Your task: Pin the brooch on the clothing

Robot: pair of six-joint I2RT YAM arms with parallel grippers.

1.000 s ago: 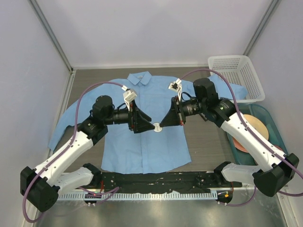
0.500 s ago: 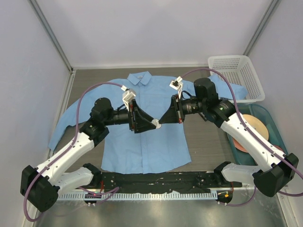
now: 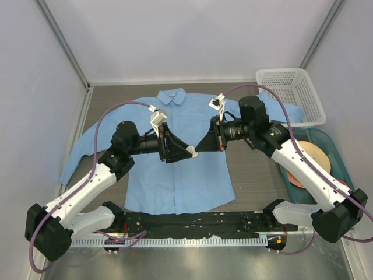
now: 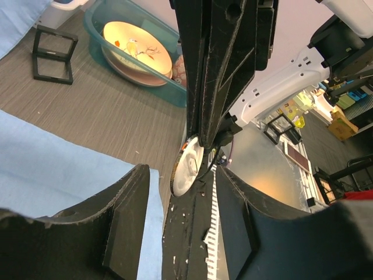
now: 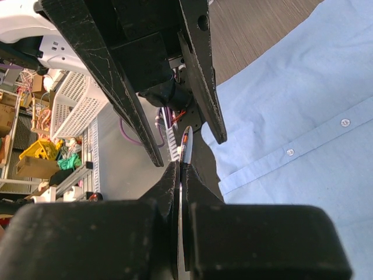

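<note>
Brooch (image 4: 187, 166): light, stiff, thin disc, probably slick; it hangs edge-on above the shirt (image 3: 175, 181) front.
Right gripper (image 5: 182, 169): clenched on the brooch's rim.
Left gripper (image 4: 183, 175): jaws apart, straddling the disc.
Hold: take it across its flat faces.
Shirt: thin and soft; expect it to bunch.
</note>
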